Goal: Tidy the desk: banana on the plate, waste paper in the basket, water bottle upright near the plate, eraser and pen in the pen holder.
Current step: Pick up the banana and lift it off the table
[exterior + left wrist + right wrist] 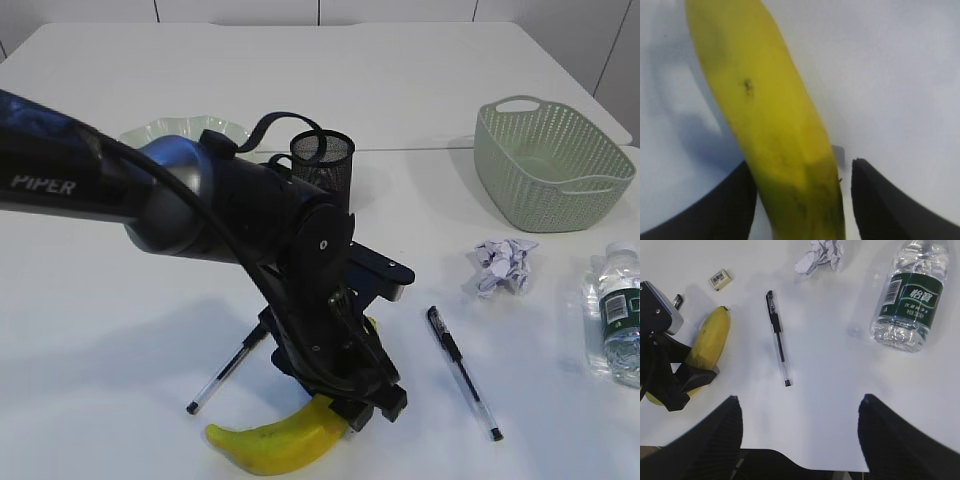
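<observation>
A yellow banana point(270, 445) lies at the table's front. My left gripper point(345, 410) is open with its fingers on either side of the banana point(775, 125); the left finger touches it and the right finger stands a little off. My right gripper point(797, 415) is open and empty above the front edge. A black pen point(462, 372) lies right of the banana, and a second pen point(225, 375) lies left of it. The eraser point(720, 279) lies beyond the banana point(710, 342). Crumpled paper point(503, 265) and a lying water bottle point(620, 320) are at the right.
A green plate point(160, 130) sits behind my left arm. The black mesh pen holder point(325, 160) stands mid-table. The green basket point(550, 165) stands at the back right. The right wrist view shows the bottle point(907, 305), the paper point(820, 255) and the pen point(778, 337).
</observation>
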Robot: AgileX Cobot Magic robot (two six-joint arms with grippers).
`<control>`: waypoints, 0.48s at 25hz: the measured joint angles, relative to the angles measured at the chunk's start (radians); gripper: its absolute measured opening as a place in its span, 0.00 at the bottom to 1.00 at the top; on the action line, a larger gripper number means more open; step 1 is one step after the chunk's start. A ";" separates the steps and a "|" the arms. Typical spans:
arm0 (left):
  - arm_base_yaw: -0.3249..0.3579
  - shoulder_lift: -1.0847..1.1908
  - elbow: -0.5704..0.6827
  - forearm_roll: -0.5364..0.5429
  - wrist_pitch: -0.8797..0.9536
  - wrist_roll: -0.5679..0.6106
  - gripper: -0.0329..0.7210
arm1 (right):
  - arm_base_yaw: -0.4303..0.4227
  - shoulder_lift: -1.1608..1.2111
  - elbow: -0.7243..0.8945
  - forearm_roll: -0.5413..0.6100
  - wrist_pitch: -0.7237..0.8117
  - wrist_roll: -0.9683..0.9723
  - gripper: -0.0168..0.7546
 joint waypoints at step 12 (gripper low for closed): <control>0.000 0.003 -0.002 -0.004 0.009 -0.002 0.36 | 0.000 0.000 0.000 0.005 0.000 0.000 0.71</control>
